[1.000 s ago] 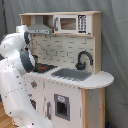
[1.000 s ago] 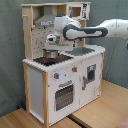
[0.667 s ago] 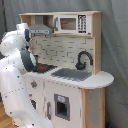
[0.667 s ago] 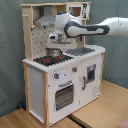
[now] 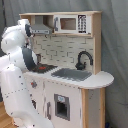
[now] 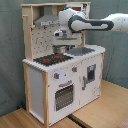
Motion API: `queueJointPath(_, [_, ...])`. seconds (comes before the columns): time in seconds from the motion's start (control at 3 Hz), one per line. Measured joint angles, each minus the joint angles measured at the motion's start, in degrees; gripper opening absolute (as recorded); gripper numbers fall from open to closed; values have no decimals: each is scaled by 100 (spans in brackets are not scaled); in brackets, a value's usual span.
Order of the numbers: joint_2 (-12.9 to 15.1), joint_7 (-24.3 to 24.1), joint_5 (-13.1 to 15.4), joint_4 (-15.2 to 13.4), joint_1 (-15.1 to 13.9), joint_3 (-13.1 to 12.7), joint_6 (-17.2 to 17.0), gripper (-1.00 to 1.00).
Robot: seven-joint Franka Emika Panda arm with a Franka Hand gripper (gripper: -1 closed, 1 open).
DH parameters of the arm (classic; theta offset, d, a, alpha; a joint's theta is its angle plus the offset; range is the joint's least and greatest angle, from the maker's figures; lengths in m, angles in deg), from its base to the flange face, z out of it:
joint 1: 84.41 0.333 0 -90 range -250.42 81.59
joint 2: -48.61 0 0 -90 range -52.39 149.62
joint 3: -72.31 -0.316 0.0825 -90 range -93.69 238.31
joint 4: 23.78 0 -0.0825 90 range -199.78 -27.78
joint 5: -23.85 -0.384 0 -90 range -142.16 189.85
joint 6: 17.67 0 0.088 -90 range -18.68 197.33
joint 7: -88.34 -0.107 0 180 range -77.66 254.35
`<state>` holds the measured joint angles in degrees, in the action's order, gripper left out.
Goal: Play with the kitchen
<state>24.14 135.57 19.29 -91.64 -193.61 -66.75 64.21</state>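
- In the second exterior view we are seeing the kitchen [image 6: 62,80] standing on a wooden floor [image 6: 100,110], its oven door [image 6: 63,95] facing us.
- Behind that, the red-ringed hob [image 6: 52,59] is lying on the counter.
- The gripper [image 6: 60,48] is hanging over the hob; whether its claw is spread or pressed together, we cannot tell.
- Farthest back, the grey hood [image 6: 47,22] is sitting under the top shelf.

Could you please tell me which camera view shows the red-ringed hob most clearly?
The second exterior view: the hob lies open to it on the near end of the kitchen counter, with the gripper above it. In the first exterior view the arm hides most of the hob.
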Motion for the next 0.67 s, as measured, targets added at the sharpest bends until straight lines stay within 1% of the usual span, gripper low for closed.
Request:
queueJointPath(0.33, [263, -324, 215, -228, 81, -3, -305, -100])
queueJointPath(0.67, [636, -698, 499, -692, 226, -4, -453, -100])
